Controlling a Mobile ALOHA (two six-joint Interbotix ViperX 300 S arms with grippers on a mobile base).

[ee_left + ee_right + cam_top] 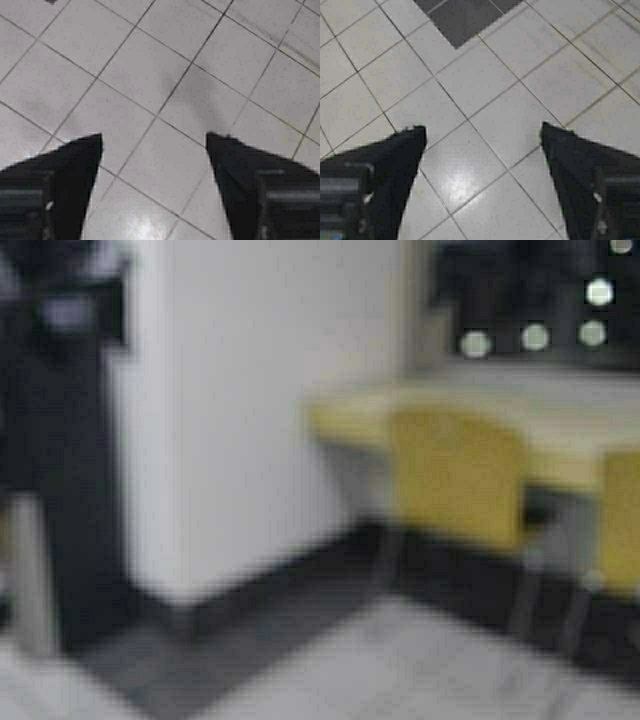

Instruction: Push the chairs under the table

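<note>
High view, blurry: two chairs, one at centre right (pixel 458 475) and one cut off at the right edge (pixel 622 520), stand at the desk (pixel 545 435), backs against its front edge. How far under, can't tell. Left end effector (pixel 155 142) and right end effector (pixel 482 135) both spread open, empty, over floor tiles (pixel 470 75). No contact with the chairs; pushing likely still ahead.

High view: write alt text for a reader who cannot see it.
Two yellow chairs, one fully in view and one cut off at the right edge, stand backs outward at a long pale table beside a white wall. Grey tiled floor lies in front; a dark robot arm shows at the left edge.
</note>
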